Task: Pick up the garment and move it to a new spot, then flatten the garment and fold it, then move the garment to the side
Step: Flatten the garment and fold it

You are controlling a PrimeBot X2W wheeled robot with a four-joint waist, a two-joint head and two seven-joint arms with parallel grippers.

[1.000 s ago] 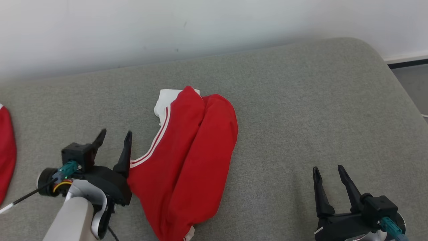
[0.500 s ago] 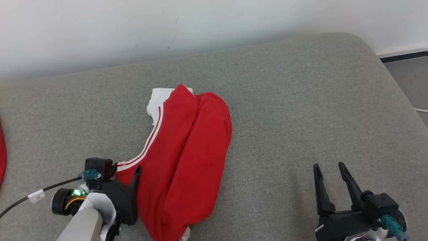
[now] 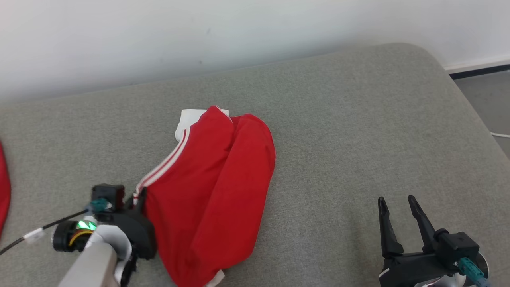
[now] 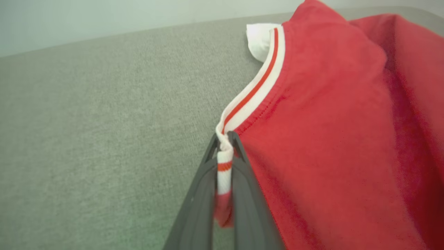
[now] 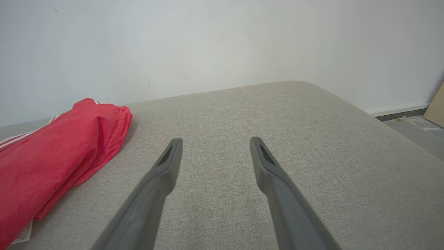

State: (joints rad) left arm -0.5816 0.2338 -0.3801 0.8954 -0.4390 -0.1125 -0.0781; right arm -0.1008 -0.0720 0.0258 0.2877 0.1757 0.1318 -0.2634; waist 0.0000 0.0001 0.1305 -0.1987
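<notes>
Left gripper (image 3: pixel 136 196), wide apart and beside the cloth a second ago, is now clamped on the garment (image 3: pixel 215 179). Left wrist view: both fingers pinch the striped trim (image 4: pixel 255 92) at its near end, a fold of white-and-red rib squeezed between them. The trim, slack and curved before, now runs nearly straight from the grip to the white corner at the far end. Right gripper (image 3: pixel 394 199) is unchanged, jaws wide with nothing between them, low over the grey upholstered surface (image 3: pixel 358 119), well apart from the cloth. The head camera has shifted a little. The garment lies left of centre on the grey surface, short of the pale wall (image 3: pixel 199 32). It is red fleece-like fabric, bunched into two long rolls side by side, with a white rib edge carrying one thin red stripe. A small white tag (image 5: pixel 22 236) sticks out at the near end; its print is too small to read. No brand mark is legible. Another red piece (image 3: pixel 4 199) shows at the far left edge.
</notes>
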